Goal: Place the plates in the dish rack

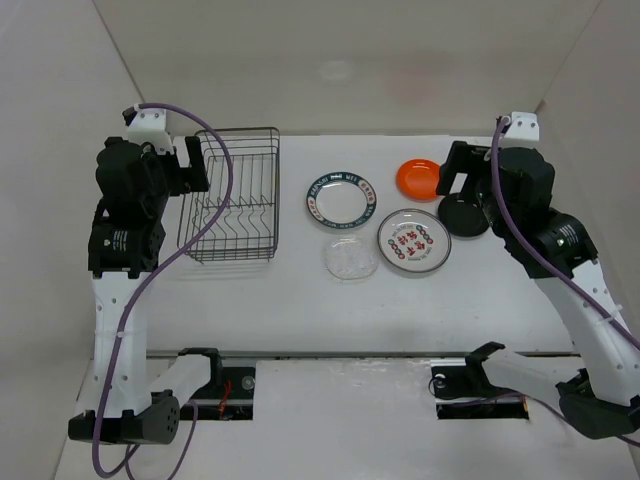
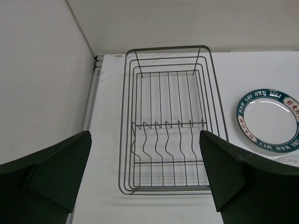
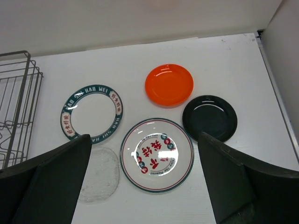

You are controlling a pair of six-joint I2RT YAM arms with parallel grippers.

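Observation:
The black wire dish rack (image 1: pixel 240 131) stands empty at the left, tines upright; it also shows in the left wrist view (image 2: pixel 167 47) and at the left edge of the right wrist view (image 3: pixel 14 53). Five plates lie flat to its right: green-rimmed (image 1: pixel 343 200) (image 3: pixel 92 112) (image 2: pixel 271 120), red-marked (image 1: pixel 413 241) (image 3: pixel 157 154), orange (image 1: pixel 418 178) (image 3: pixel 169 84), black (image 1: pixel 462 215) (image 3: pixel 210 117) and clear glass (image 1: pixel 350 259) (image 3: pixel 99 174). My left gripper (image 1: pixel 196 170) (image 2: pixel 145 140) hovers open and empty over the rack's left side. My right gripper (image 1: pixel 452 180) (image 3: pixel 143 140) hovers open and empty above the plates.
White walls close in the table at the back, left and right. The rack sits near the left wall. The black plate lies close to the right wall (image 3: pixel 285 60).

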